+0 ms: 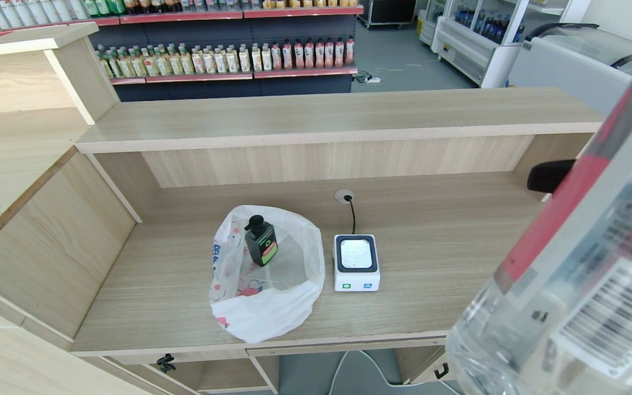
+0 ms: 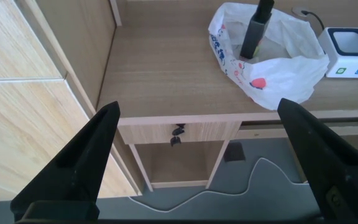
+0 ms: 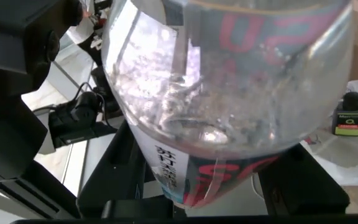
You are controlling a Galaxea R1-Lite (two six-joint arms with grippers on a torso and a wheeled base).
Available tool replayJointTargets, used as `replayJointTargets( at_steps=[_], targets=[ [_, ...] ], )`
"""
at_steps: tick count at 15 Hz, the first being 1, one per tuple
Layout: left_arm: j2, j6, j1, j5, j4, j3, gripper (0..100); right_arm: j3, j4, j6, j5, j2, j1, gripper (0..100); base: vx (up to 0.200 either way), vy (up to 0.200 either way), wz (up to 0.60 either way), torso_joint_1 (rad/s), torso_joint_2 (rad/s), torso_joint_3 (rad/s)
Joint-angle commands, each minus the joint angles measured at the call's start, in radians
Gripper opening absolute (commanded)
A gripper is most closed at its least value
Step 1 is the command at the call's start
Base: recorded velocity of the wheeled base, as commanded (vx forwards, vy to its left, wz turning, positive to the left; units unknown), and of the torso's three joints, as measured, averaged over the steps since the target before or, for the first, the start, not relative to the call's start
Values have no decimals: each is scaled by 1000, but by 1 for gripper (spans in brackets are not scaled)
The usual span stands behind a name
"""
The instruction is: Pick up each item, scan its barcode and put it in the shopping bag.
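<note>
A clear plastic bottle (image 1: 574, 285) with a red label and a barcode hangs high in the air, very close to the head camera on the right. My right gripper (image 3: 211, 190) is shut on this bottle (image 3: 229, 74), whose body blocks most of the fingers. On the counter lies an open white shopping bag (image 1: 272, 299) with a dark pump bottle (image 1: 261, 240) standing in it. Just right of the bag sits the white barcode scanner (image 1: 356, 262). My left gripper (image 2: 197, 155) stands open and empty, high up near the counter's front edge, left of the bag (image 2: 272, 56).
The wooden counter (image 1: 436, 236) has a raised back ledge and a side wall on the left. A cable runs from the scanner to a hole at the back (image 1: 344, 195). A dark object (image 1: 549, 175) shows at the right. Drink shelves stand behind.
</note>
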Motion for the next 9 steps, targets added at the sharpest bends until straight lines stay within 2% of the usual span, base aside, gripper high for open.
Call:
replayJointTargets(
  at_steps=[1,4,6,7,9],
  targets=[
    [0,-1,0,-1,0,0,100,-36,23,-15,0,17,26,0,0,0,0,0,0,0],
    [0,0,0,0,0,0,100,-30,26,-45,-12,17,20,0,0,0,0,0,0,0],
    [0,-1,0,0,0,0,100,-33,15,-56,-112,27,-22,0,0,0,0,0,0,0],
    [0,-1,0,-1,0,0,100,-30,12,-87,-141,37,-83,0,0,0,0,0,0,0],
    [0,0,0,-1,0,0,100,24,-22,-167,-147,44,-267,0,0,0,0,0,0,0]
  ],
)
